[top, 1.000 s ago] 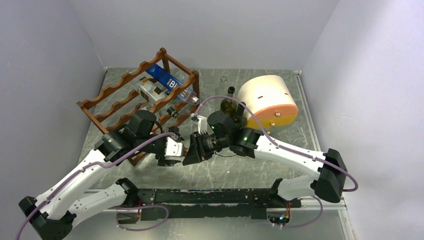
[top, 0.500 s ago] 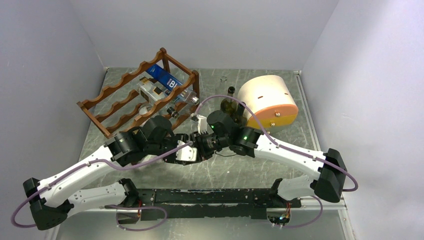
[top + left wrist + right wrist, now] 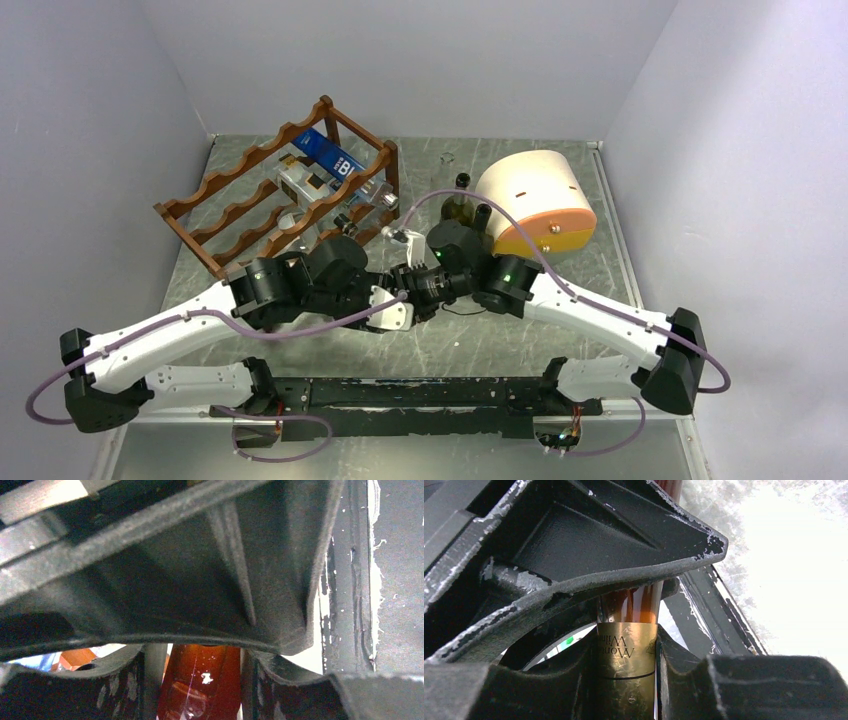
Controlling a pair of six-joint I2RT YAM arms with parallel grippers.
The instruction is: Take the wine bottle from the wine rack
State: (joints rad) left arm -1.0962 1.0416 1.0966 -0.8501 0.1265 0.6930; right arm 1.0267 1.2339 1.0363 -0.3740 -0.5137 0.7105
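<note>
starting at the right gripper [image 3: 626, 680]: clamped shut around the wine bottle [image 3: 628, 650], right on the gold foil band, with amber glass above that toward the top of the right wrist view. looks like a solid hold.

over to the left gripper [image 3: 197, 685]: drawn in close around the same amber glass at the bottom centre of the left wrist view. right-hand pad [image 3: 280, 690] up against the bottle, thin pale sliver on the other side, so can't tell whether actually squeezing or just cupping.

out to the top view: both wrists nose to nose in the middle of the frame, bottle buried between them and mostly hidden from above. held over the table [image 3: 480, 340], off the rails of the wine rack [image 3: 243, 160] and near its lower right corner. rack sitting in the upper left, carrying a blue-labelled item [image 3: 330, 155] and a clear bottle [image 3: 300, 183]. cream-and-orange drum [image 3: 535, 200] right of centre, dark bottle [image 3: 460, 205] just beside it.

progress-wise, just guessing: main job pretty much done, bottle out of the rack and in hand. left to do: probably sorting out what looks like a hand-over between the two grippers, then parking the bottle somewhere on the table. nothing set down yet.
</note>
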